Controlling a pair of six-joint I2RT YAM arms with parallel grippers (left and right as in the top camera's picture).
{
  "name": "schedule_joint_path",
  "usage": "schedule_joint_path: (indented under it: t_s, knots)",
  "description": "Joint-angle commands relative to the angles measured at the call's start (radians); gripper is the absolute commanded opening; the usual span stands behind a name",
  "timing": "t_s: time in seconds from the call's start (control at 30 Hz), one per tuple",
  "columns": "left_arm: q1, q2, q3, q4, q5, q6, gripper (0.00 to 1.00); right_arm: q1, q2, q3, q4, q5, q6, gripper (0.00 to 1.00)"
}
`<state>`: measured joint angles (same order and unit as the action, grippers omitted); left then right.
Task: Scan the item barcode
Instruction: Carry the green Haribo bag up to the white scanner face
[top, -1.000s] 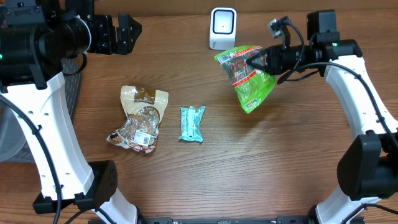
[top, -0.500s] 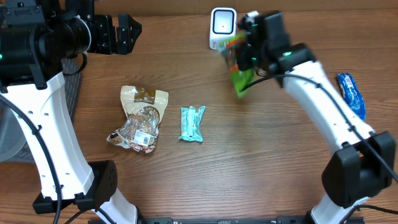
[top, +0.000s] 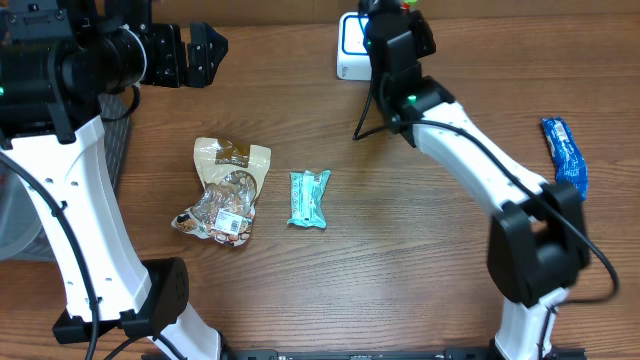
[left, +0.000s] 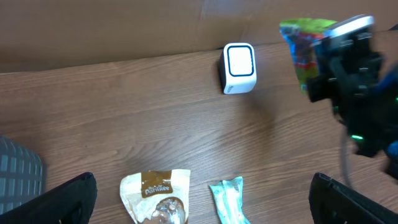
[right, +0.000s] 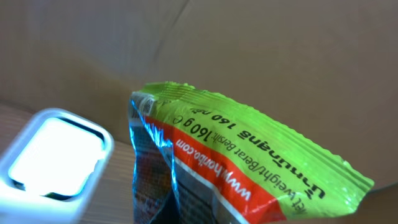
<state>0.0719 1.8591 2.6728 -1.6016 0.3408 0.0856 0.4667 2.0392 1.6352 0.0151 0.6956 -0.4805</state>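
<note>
Overhead: left gripper (top: 190, 55) wide open near the surface's far left corner; left wrist: right gripper (left: 320, 62) clamped on a green snack bag (left: 301, 40) beside the far-edge scanner (left: 239, 60); right wrist: the bag looks light and crinkly, best pinched at its crimped seam.

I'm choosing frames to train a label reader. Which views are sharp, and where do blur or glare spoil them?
Right wrist view: the print on the green bag is legible, but the scanner beside it is out of focus and its window is blown out white. Left wrist view: the scanner is crisp, while the bag and the right arm are smeared. Overhead view: evenly lit and sharp, with soft shadows only.
</note>
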Motion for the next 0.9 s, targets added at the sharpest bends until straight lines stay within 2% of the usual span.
schedule_joint_path:
  t_s: [0.0, 0.13, 0.3, 0.67, 0.87]
  knots:
    - [-0.003, 0.006, 0.006, 0.001, 0.015, 0.019, 1.0, 0.0, 0.058, 0.013, 0.09, 0.074, -0.274, 0.04]
    - [-0.003, 0.006, 0.006, 0.001, 0.015, 0.019, 1.0, 0.0, 0.12, 0.013, 0.186, 0.066, -0.315, 0.04]
    - [-0.003, 0.006, 0.006, 0.001, 0.015, 0.019, 1.0, -0.005, 0.167, 0.013, 0.203, 0.01, -0.32, 0.04]
    - [-0.003, 0.006, 0.006, 0.001, 0.015, 0.019, 1.0, -0.004, 0.239, 0.013, 0.351, -0.047, -0.606, 0.04]
    - [-0.003, 0.006, 0.006, 0.001, 0.015, 0.019, 0.99, -0.003, 0.251, 0.013, 0.377, -0.072, -0.609, 0.04]
